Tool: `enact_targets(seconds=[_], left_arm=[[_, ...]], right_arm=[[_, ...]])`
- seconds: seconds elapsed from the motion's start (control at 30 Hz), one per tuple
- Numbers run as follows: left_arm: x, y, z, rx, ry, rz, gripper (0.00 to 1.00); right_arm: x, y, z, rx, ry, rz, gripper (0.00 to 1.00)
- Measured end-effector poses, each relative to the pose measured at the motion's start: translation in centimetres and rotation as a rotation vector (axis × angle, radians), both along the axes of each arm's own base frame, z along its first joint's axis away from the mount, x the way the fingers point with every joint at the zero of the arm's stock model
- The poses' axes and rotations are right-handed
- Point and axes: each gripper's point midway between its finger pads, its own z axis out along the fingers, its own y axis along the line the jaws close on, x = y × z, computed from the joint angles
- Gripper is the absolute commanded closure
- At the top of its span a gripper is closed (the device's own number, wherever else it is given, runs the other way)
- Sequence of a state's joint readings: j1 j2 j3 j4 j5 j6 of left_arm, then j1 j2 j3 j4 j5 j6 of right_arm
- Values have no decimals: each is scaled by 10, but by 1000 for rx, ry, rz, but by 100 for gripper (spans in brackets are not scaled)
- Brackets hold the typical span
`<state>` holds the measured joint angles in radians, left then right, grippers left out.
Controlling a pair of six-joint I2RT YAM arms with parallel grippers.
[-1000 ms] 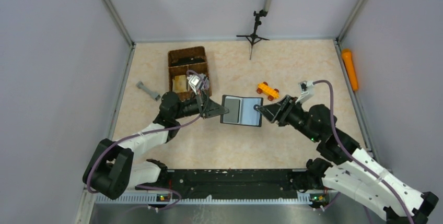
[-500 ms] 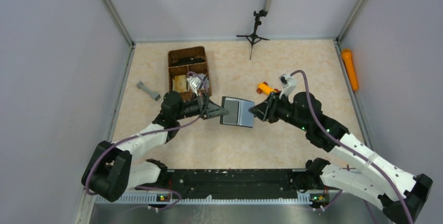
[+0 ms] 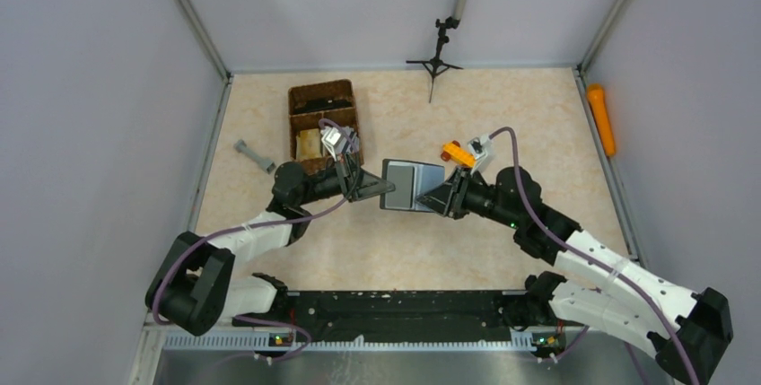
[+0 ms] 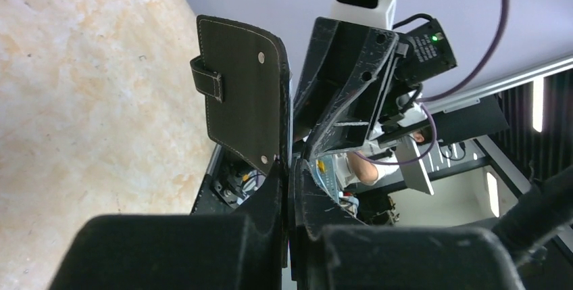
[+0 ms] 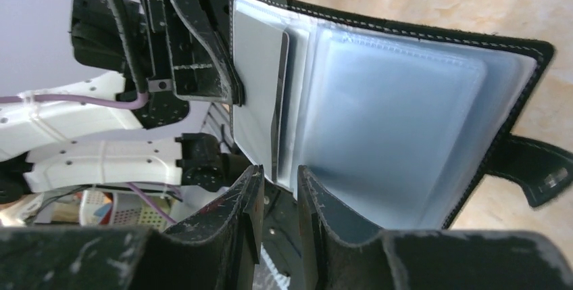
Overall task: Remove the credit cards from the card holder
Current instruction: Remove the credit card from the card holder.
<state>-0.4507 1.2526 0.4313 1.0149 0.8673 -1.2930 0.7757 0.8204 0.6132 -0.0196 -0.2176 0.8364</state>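
The black card holder (image 3: 411, 185) is held open above the table between my two grippers. My left gripper (image 3: 386, 190) is shut on its left edge; the left wrist view shows the jaws (image 4: 290, 168) pinched on the black cover (image 4: 246, 94) with its snap strap. The right wrist view shows the shiny grey-blue inside (image 5: 399, 128) and a grey card (image 5: 257, 94) sticking partly out of the left pocket. My right gripper (image 3: 437, 197) is at the holder's right side. Its jaws (image 5: 278, 172) stand a little apart, just below the card's lower edge.
A brown wicker divided basket (image 3: 321, 98) stands behind the left gripper. An orange toy car (image 3: 458, 153) lies just behind the right wrist. A grey tool (image 3: 255, 156) lies at the left. A small black tripod (image 3: 435, 62) stands at the back. An orange cylinder (image 3: 601, 120) lies against the right wall.
My right gripper has moved left up to the holder. The holder has tilted up and looks narrower from above. The left gripper has kept its hold.
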Motion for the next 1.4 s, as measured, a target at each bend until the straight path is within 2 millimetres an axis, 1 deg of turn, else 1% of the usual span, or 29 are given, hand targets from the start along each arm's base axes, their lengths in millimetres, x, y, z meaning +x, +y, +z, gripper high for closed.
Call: enact_targets(seconds=[0.13, 0.33, 0.5, 0.63, 0.77, 0.83, 0.87, 0.93, 1.03, 1.17, 1.2, 1.23, 1.27, 1.33, 1.4], left_arm=[[-6, -2, 6, -20, -10, -22, 100], [-15, -4, 14, -44, -17, -60, 100], [-20, -5, 19, -59, -17, -81, 100], [-24, -8, 20, -66, -16, -98, 100], [-26, -11, 21, -71, -20, -114, 100], [-27, -11, 21, -74, -17, -119, 99], [-27, -11, 21, -75, -17, -121, 98], [-27, -12, 22, -80, -16, -123, 94], [-27, -11, 24, -86, -24, -125, 84], [-27, -12, 25, -94, -23, -131, 59], [-27, -12, 25, -95, -22, -132, 57], [-27, -12, 25, -97, -20, -135, 58], [-27, -12, 25, -100, -20, -137, 62], [-27, -13, 25, -106, -19, -143, 75], [-27, -13, 26, -114, -16, -147, 85]], right_arm=[[-3, 5, 5, 59, 17, 18, 74], [-3, 8, 15, 140, 18, 25, 78], [-5, 4, 21, 211, 20, 17, 82], [-4, -1, 31, 280, 3, 3, 84], [-4, -1, 34, 316, 4, 10, 87], [-4, 1, 36, 326, 6, 18, 90], [-4, 1, 36, 330, 9, 20, 93], [-4, 2, 37, 335, 11, 20, 100], [-4, 1, 39, 346, 12, 22, 100], [-4, 1, 39, 352, 10, 22, 100], [-4, 1, 39, 350, 11, 20, 100], [-4, 0, 38, 347, 15, 17, 100], [-4, 0, 38, 346, 16, 14, 100], [-4, -2, 37, 341, 18, 5, 100], [-4, -3, 37, 341, 18, 3, 100]])
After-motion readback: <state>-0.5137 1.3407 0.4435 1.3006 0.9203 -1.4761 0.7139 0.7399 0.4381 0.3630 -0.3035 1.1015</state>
